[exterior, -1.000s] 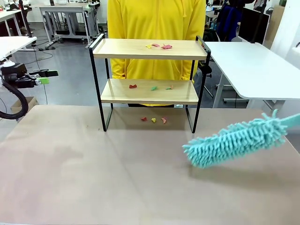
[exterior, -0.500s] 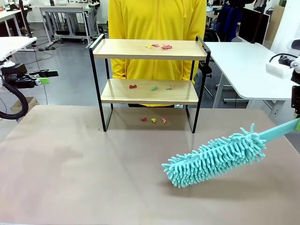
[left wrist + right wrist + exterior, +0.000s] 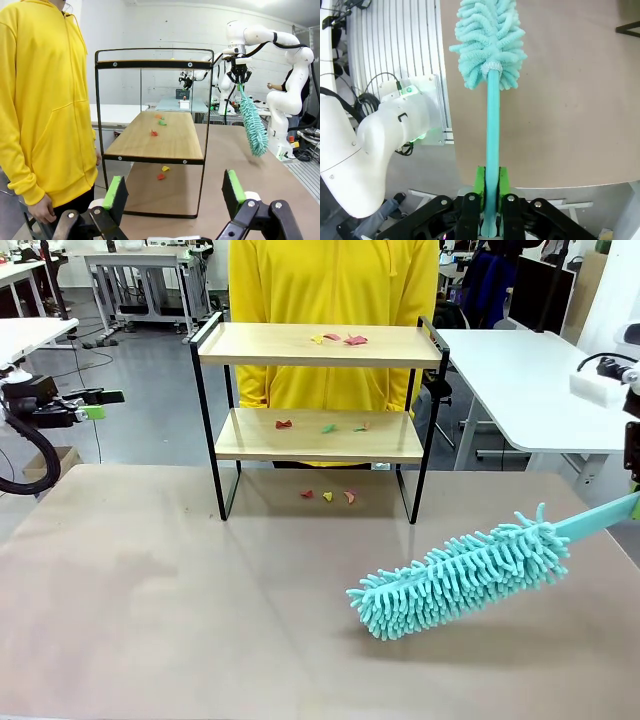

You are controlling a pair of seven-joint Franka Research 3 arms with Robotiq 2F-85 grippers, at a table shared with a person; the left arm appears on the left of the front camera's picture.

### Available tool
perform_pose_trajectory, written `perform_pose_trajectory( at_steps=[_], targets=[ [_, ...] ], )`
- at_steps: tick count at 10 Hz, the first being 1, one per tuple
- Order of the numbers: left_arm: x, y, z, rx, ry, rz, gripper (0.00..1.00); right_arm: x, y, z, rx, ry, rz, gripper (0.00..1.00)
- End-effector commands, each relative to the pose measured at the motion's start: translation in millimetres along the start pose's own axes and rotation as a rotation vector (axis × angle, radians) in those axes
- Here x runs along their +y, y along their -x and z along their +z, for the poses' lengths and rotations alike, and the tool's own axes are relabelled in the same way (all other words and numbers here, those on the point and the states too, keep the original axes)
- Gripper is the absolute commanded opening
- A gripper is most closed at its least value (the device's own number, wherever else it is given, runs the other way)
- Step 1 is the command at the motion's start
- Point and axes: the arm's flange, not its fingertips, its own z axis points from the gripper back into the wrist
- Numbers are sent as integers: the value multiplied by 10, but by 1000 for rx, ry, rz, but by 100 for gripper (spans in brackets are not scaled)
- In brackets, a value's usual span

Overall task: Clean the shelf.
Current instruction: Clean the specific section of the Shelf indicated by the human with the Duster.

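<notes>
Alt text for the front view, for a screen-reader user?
A teal duster slants low over the table, handle running off the right edge, before a two-tier shelf with coloured scraps on both boards and underneath. A person in yellow stands behind it; the open left gripper is at far left.

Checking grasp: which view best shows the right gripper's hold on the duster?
Right wrist view: the right gripper is shut on the duster handle, green pads either side. Front view: head, handle running to the edge. Left wrist view: both far off, small.
</notes>
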Motion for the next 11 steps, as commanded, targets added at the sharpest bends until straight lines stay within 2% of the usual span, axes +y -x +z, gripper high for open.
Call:
perform_pose_trajectory(
  at_steps=[1,11],
  targets=[
    [-13,-28,5,0,4,-5,100,24,21,24,2,3,2,14],
    [-13,-28,5,0,4,-5,100,24,21,24,2,3,2,14]
  ],
)
